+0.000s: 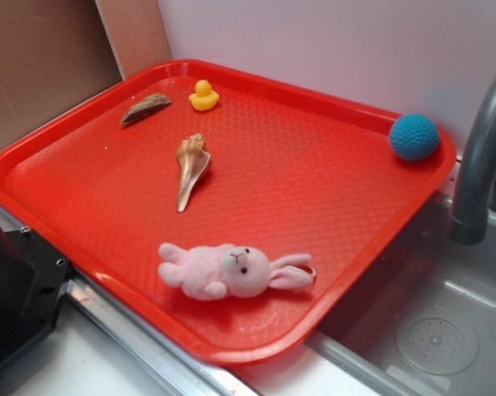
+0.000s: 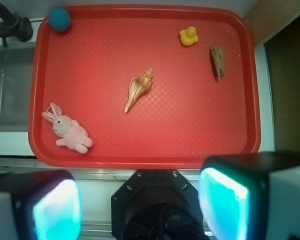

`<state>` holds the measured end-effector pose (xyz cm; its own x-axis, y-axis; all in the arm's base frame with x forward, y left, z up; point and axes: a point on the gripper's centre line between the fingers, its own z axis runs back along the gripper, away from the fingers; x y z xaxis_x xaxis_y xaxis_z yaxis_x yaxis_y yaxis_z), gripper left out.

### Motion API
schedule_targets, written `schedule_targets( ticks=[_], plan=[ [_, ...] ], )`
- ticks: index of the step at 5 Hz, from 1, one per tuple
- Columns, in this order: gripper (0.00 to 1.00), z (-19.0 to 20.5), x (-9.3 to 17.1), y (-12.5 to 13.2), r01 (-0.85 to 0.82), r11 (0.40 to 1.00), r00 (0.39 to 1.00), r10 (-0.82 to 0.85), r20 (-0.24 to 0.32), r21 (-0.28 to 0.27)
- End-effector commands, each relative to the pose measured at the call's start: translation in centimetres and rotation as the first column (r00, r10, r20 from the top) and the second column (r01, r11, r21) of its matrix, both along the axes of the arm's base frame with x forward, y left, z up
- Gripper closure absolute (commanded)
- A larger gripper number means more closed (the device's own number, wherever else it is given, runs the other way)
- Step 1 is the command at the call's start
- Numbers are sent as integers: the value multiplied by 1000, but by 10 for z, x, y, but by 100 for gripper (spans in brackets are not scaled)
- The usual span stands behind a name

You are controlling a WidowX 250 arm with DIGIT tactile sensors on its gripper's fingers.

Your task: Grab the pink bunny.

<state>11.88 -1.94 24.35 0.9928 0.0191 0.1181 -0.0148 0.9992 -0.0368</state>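
A pale wall stands behind a grey sink unit in the exterior view, and a red tray [image 1: 82, 247] rests across it beside a grey faucet [image 1: 483, 157]. The pink bunny [image 1: 231, 271] lies on its side near the tray's front edge, ears pointing toward the sink basin, well apart from a spiral seashell [image 1: 190, 169] at mid-tray, a yellow duck [image 1: 203, 96] and a brown driftwood piece [image 1: 145, 108] at the far side, and a blue ball [image 1: 413, 136] in the far right corner. No gripper shows here. In the wrist view, from high above, the bunny [image 2: 67, 131] sits in the tray's lower left corner, while the gripper [image 2: 140, 212] hangs over the near edge with its two pads spread wide and nothing between them. The task looks unstarted: the approach, the descent over the bunny and the closing all remain.
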Motion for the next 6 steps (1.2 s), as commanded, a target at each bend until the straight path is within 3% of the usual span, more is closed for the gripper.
schedule_targets(
  ticks=[1,2,3,4,5,6],
  plan=[
    [0,0,0,0,0,1000,1000,0,0,0],
    [0,-50,12,-44,247,969,969,-247,-25,4],
    [0,-98,19,-80,443,896,896,-443,-41,-2],
    [0,-136,18,-110,538,843,842,-538,-23,-25],
    [0,-169,12,-120,587,809,809,-587,-32,17],
    [0,-186,6,-130,635,772,772,-635,-33,8]
  ],
)
